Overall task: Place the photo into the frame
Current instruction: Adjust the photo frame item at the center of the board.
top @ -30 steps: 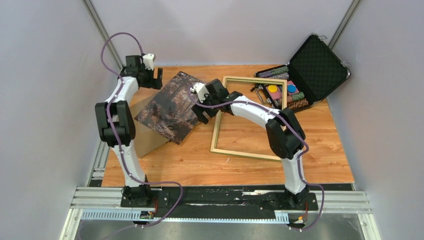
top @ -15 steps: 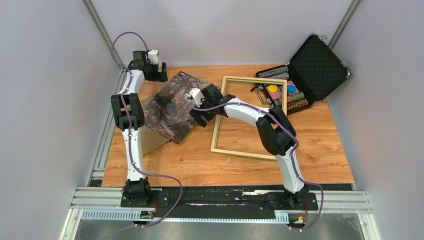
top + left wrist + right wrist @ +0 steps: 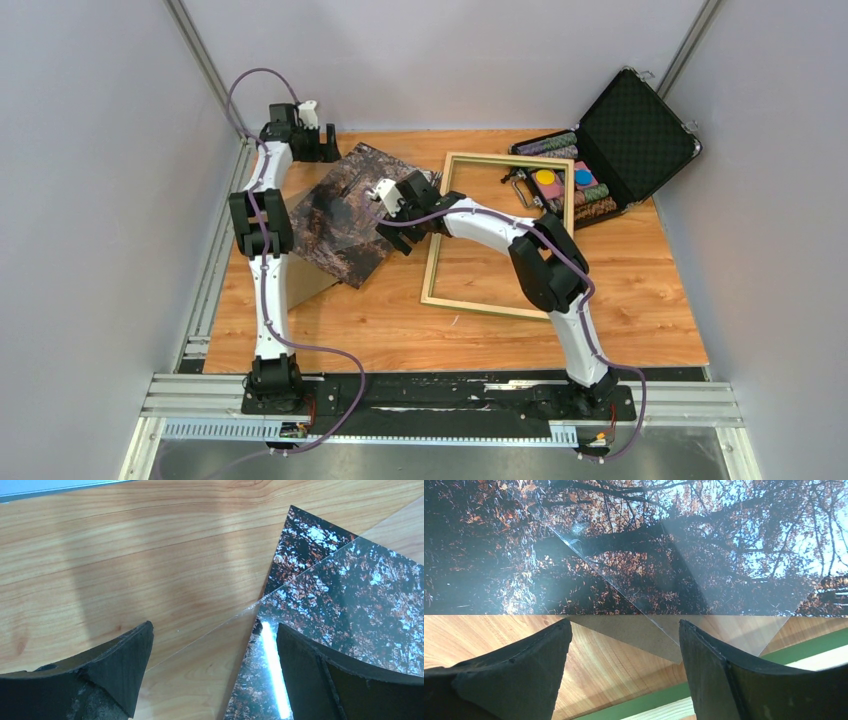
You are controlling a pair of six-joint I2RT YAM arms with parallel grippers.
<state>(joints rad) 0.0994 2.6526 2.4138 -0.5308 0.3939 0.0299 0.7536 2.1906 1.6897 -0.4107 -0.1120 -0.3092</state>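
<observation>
Approach step: photo (image 3: 345, 215) lies flat on the surface (image 3: 640, 290), not yet gripped. Empty right claw (image 3: 624, 630) is open, photo edge just ahead of its tips, frame (image 3: 490, 308) just behind. Empty left claw (image 3: 215, 630) gapes wide at the photo's far corner. Next likely needs a pinch on the thin edge, then a lift. Right arm is stretched left, low.

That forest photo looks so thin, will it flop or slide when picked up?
Probably floppy: the photo looks sheet-thin, so it may sag if lifted by one edge. Lying flat, partly on the smooth wooden table, it would likely slide when pushed, and its edge seems hard to get under.
</observation>
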